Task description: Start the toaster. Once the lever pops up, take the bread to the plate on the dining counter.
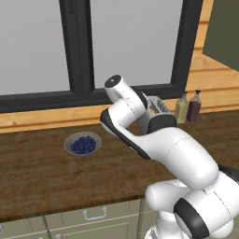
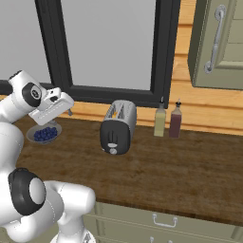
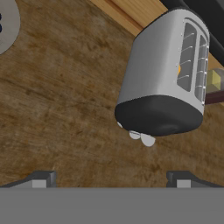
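The gripper (image 3: pixel 111 179) is wide open above the toaster (image 3: pixel 164 78), so it may miss the small lever

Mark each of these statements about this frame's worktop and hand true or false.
1. The hand is open and holds nothing. True.
2. The toaster lies tipped on its side. False: it stands upright on the worktop.
3. Two bottles stand right of the toaster in the right base view. True.
4. The bowl holds sliced bread. False: it holds blueberries.
5. The hand is gripping the toaster. False: it hovers apart from it.
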